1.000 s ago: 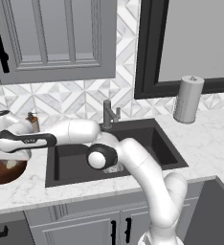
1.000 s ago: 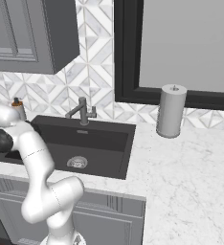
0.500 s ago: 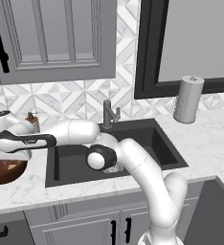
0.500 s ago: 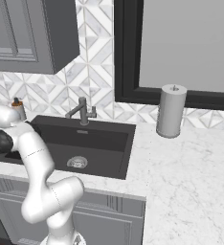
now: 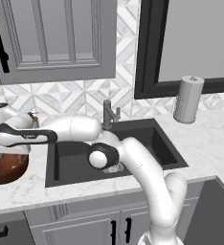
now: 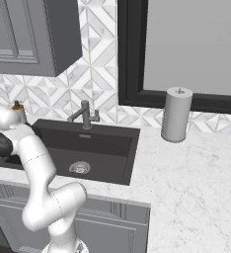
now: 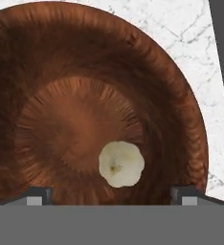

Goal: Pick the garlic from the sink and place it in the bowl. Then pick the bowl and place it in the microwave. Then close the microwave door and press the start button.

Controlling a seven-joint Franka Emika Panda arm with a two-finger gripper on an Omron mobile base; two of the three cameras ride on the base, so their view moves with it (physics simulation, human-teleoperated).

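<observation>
Garlic (image 7: 121, 163): cream, lumpy bulb lying free on the bowl's floor, at five o'clock from centre.
Bowl (image 7: 61, 67): round, glossy, ribbed reddish-brown wood on white marbled counter (image 7: 181, 33).
Gripper (image 7: 114, 195): fingertips spread wide, holding nothing, above the bowl.
Sink (image 5: 75, 158): dark rectangular basin.

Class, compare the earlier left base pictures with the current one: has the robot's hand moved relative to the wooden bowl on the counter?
No. The end effector hovers over the bowl left of the sink, where it was a second ago.
</observation>
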